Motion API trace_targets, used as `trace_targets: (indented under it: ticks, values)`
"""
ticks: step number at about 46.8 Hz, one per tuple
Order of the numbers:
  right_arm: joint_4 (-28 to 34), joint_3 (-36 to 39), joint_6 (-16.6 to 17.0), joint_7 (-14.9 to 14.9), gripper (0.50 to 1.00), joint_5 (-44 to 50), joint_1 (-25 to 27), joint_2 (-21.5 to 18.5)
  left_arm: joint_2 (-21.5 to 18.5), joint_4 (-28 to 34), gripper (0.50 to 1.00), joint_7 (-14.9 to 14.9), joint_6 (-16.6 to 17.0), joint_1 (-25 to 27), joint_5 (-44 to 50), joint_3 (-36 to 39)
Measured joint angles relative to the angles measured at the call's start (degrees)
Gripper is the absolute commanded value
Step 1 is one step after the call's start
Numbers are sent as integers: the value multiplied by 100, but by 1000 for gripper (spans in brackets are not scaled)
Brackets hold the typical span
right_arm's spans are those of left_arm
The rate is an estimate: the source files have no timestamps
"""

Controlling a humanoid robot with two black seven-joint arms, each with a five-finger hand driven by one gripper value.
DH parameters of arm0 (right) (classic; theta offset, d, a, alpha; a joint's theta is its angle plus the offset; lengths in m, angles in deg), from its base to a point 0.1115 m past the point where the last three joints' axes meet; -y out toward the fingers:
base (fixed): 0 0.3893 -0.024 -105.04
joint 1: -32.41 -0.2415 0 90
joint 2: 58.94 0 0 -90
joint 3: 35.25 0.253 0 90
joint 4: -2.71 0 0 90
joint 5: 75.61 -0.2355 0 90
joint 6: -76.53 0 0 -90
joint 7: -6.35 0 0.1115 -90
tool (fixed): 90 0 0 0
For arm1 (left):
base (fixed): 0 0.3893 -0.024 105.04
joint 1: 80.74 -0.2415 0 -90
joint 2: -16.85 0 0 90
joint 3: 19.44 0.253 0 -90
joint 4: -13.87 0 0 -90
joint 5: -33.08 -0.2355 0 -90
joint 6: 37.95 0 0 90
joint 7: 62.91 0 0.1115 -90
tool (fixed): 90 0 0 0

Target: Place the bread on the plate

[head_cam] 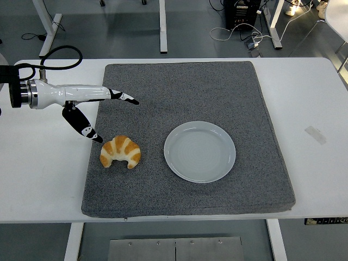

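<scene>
A golden croissant (120, 152) lies on the left part of the grey mat (190, 81). To its right sits an empty pale plate (199, 151), not touching the bread. My left hand (111, 117) comes in from the left edge and hovers just above and behind the croissant. Its fingers (123, 97) are stretched out flat and its thumb (82, 125) points down toward the bread, with nothing held. The thumb tip ends a little left of the croissant's top edge. My right arm does not show.
The mat covers the middle of the white table (310, 98). A small strip of clear tape (316, 135) lies on the table at the right. A black cable (60, 53) loops behind my left wrist. Desk legs and cables stand on the floor beyond.
</scene>
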Motion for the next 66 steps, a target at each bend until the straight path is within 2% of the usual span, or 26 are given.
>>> trace_targets:
  ticks: [12,18,31,41,48,53,66]
  values:
    - [0,0,0,0,1000,0,0,0,129,0,980,8,937,-411,-35,207]
    - [0,0,0,0,1000,0,-1,0,292,-4,980,10,1256,-634,22,203]
    - [0,0,0,0,1000,0,0,0,390,-3,980,10,1501,-944,46,188]
    - [0,0,0,0,1000,0,0,0,389,-76,980,27,1552,-1174,46,162]
    - [0,0,0,0,1000,0,-1,0,421,-163,980,65,1835,-1305,46,173]
    - [0,0,0,0,1000,0,0,0,605,-367,980,89,2011,-1363,47,177]
    - [0,0,0,0,1000,0,0,0,863,-531,980,115,2285,-1513,55,155]
